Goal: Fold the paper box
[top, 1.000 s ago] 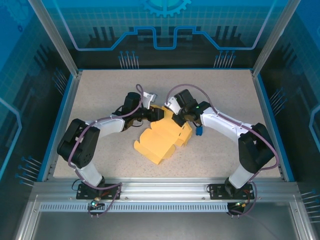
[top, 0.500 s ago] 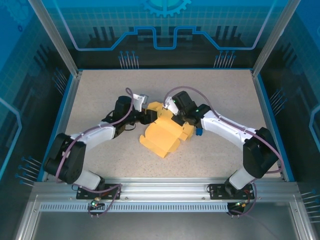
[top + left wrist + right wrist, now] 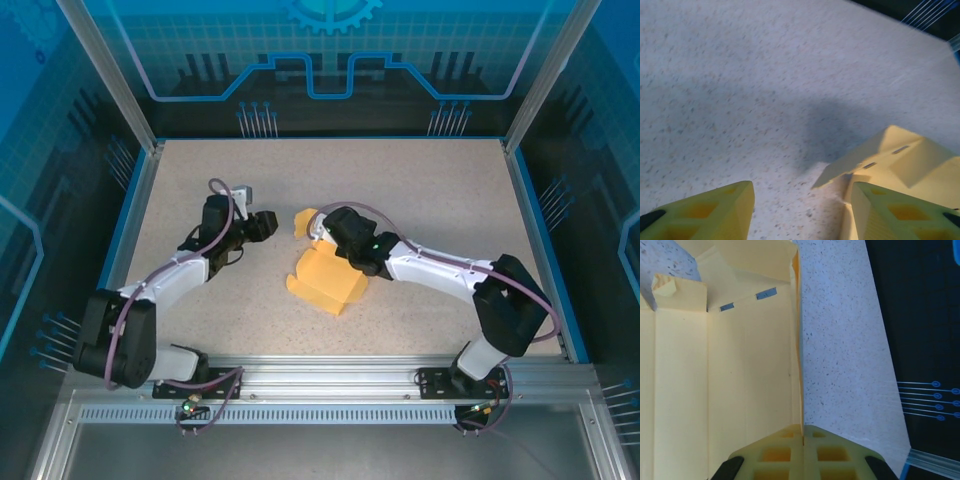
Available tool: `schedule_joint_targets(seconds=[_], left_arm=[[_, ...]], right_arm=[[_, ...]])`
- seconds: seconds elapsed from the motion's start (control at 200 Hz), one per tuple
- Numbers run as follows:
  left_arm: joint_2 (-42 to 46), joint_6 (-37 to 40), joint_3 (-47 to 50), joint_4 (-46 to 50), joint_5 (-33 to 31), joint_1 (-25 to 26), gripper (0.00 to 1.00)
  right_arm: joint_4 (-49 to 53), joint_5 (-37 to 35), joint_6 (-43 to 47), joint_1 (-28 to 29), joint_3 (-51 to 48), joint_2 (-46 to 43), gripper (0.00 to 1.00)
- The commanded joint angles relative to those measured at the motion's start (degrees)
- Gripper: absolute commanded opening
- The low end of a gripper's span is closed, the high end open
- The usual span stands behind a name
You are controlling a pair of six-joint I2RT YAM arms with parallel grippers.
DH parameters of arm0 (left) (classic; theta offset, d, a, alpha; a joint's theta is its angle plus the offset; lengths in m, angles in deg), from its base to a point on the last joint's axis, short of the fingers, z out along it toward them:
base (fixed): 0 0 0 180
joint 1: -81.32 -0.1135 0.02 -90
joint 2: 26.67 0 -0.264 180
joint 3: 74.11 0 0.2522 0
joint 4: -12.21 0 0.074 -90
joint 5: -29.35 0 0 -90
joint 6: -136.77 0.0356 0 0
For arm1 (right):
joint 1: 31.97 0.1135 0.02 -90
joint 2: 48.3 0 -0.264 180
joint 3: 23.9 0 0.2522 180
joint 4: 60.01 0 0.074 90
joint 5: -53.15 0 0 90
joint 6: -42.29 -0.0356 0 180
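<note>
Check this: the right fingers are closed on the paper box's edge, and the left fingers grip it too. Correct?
No. The left fingers are open and hold nothing, as the left wrist view shows. The right fingers are closed on the paper box's edge.

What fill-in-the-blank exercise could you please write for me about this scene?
1. The left gripper is ___, with nothing held in it.
2. The right gripper is ___ on an edge of the box.
3. The colour of the box is pale ___.
4. In the top view, the left gripper lies to the ___ of the box, apart from it.

Missing words: open; shut; yellow; left
</note>
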Motion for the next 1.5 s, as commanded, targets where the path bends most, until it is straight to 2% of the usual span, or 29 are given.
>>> schedule_joint_targets(seconds=[0.0,0.265,0.645,1.026,1.491], left_arm=[[-4.70,0.19,-3.38,3.44,-1.03,-0.17,0.51],[-15.20,0.21,-8.12,3.22,1.41,-0.08,0.45],[-25.99,1.37,-14.89,3.41,8.12,1.56,0.45],[-26.77,4.65,-13.69,-2.08,15.89,3.29,0.46],[-24.28,7.39,-9.70,-7.45,20.98,5.06,0.46]], right_arm=[[-6.42,-4.82,4.93,0.97,-1.41,1.70,0.00],[-11.88,-5.78,8.32,0.94,-4.23,3.38,0.00],[-16.57,-6.97,12.92,1.60,-6.59,3.92,0.00],[-14.85,-5.61,11.80,1.17,-6.50,2.88,0.00],[-12.51,-0.56,9.68,-0.99,-6.55,1.21,0.00]])
